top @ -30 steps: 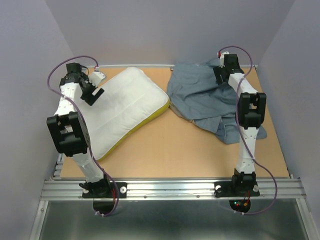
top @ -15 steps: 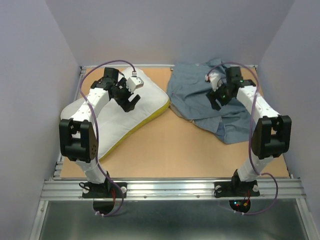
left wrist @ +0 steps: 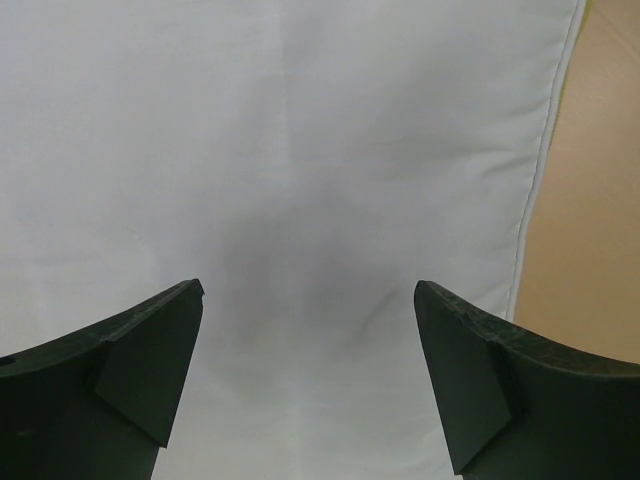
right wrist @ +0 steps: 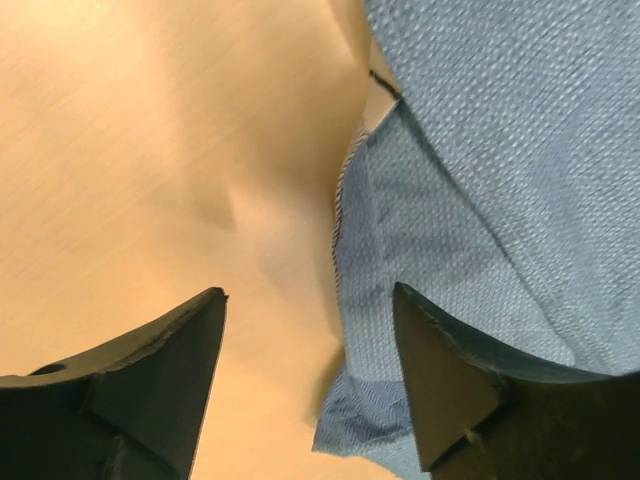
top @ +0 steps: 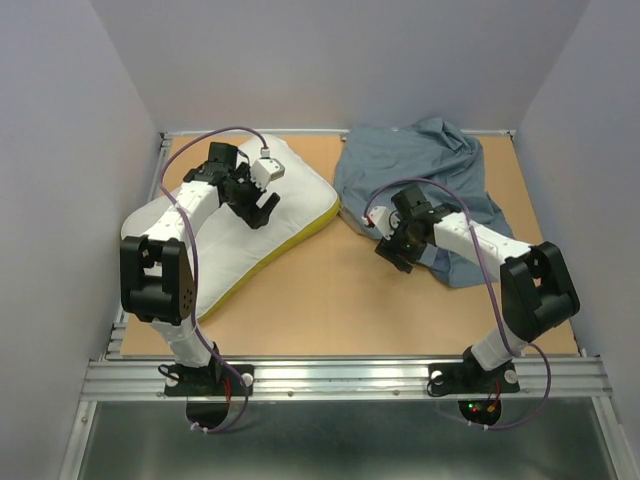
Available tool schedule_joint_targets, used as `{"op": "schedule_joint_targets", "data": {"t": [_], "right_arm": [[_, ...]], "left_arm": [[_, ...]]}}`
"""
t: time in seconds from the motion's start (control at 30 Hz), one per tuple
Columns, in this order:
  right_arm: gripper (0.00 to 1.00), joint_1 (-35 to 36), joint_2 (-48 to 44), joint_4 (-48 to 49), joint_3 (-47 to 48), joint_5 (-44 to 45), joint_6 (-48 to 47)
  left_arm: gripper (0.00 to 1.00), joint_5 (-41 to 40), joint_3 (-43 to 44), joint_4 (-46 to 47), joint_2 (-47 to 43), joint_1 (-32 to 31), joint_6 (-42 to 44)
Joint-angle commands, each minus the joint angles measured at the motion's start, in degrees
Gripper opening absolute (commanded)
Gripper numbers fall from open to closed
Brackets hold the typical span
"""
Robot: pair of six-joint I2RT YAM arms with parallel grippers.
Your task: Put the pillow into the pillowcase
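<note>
The white pillow [top: 240, 240] with a yellow edge lies at the left of the table; it fills the left wrist view [left wrist: 300, 150]. My left gripper [top: 262, 212] hovers open over its upper middle, with nothing between the jaws [left wrist: 308, 380]. The blue-grey pillowcase [top: 420, 170] lies crumpled at the back right. My right gripper [top: 392, 255] is open and low at its near-left hem. In the right wrist view the cloth's hem [right wrist: 380, 300] runs between the open jaws [right wrist: 310, 380], next to bare table.
The tan tabletop [top: 340, 290] lies between pillow and pillowcase. Purple-grey walls close in the left, back and right. A metal rail [top: 340, 375] runs along the near edge by the arm bases.
My right arm has swung from the back right corner down and left to the pillowcase's near-left edge. My left arm has come in over the pillow and has barely moved in the last half second.
</note>
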Motion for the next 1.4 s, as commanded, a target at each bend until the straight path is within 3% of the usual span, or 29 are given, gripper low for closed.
{"op": "schedule_joint_targets", "data": {"t": [0.0,0.13,0.2,0.27,0.37,0.4,0.47,0.57,0.73,0.87,1.0,1.07,1.17,1.23,1.33,1.37], "right_arm": [[0.70,1.9,-0.8,7.4,-2.2,9.2,0.5],[0.60,3.0,1.5,8.7,-3.2,12.3,-0.6],[0.50,3.3,2.0,8.9,-3.3,12.4,-0.9],[0.28,3.8,1.6,8.6,-2.9,12.9,-0.6],[0.06,4.0,0.3,6.6,-0.5,10.1,0.8],[0.03,4.0,-0.1,5.3,1.0,8.4,1.3],[0.01,4.0,-0.1,0.3,4.0,4.6,3.8],[0.01,4.1,1.8,-5.2,11.4,-10.7,7.2],[0.01,4.0,7.2,-8.2,16.1,-27.5,12.7],[0.00,4.1,13.4,-5.7,17.9,-48.1,22.4],[0.01,4.3,18.0,3.5,18.4,-59.0,33.4],[0.21,4.8,18.4,6.6,19.7,-60.2,35.9],[0.64,4.1,17.6,6.4,26.0,-59.6,34.8],[0.76,0.6,16.4,6.3,27.5,-56.3,33.6],[0.80,-6.4,14.1,4.9,28.8,-45.0,28.0],[0.80,-7.6,13.8,2.7,29.1,-41.2,22.0]], "left_arm": [[0.99,-0.7,-1.6,2.0,-1.5,0.2,-1.3],[0.99,-0.9,-1.5,2.3,-1.5,0.2,-1.7],[0.99,-1.4,-1.4,2.3,-1.5,0.2,-1.7],[0.99,-2.0,-1.5,2.7,-1.6,0.2,-1.8],[0.99,-2.8,-1.9,3.2,-1.9,0.2,-1.8],[0.99,-3.2,-2.2,3.7,-1.9,0.2,-2.1],[0.98,-4.1,-2.4,4.5,-1.8,0.2,-2.6],[0.98,-4.8,-2.0,5.5,-1.6,0.5,-4.2],[0.97,-2.9,0.3,4.7,-1.2,2.5,-7.0],[0.97,-1.0,2.5,3.2,-0.1,5.6,-9.4],[0.99,-1.4,3.3,2.1,0.2,6.7,-10.4],[0.99,-1.6,2.8,2.2,-0.1,6.7,-10.3],[0.99,-2.1,2.3,1.8,-0.1,6.6,-9.5],[0.99,-2.5,2.5,1.1,0.6,6.5,-8.5],[0.99,-4.1,3.2,1.1,1.9,5.8,-4.1],[0.99,-5.6,3.4,1.5,2.8,4.7,-3.2]]}}
